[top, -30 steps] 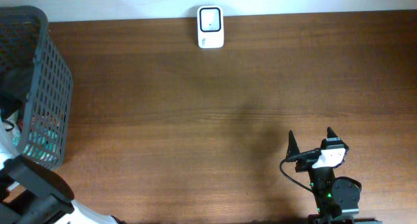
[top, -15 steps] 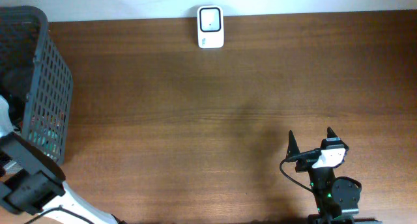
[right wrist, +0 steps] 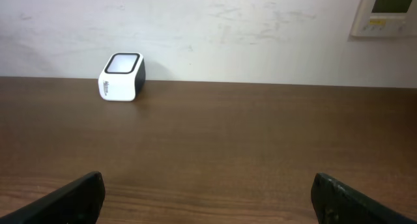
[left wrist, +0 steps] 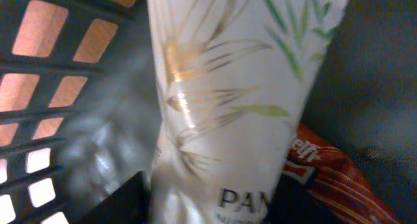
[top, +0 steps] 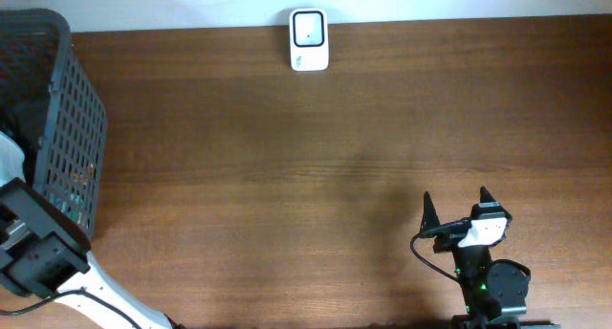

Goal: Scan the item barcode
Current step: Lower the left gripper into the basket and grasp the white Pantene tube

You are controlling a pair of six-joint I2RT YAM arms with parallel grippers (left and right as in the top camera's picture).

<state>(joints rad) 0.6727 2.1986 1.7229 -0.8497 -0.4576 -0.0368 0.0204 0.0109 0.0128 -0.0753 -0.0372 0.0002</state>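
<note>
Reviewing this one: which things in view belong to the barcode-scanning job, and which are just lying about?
Belong to the job:
white barcode scanner
white leaf-print package, close in front of the left wrist camera
dark mesh basket it sits in

Just lying about:
red-orange packet beside the package
wall panel

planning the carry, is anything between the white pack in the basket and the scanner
Only the grid wall of the basket, which the white pack must clear. Nothing visible lies on the table between it and the barcode scanner.
</note>
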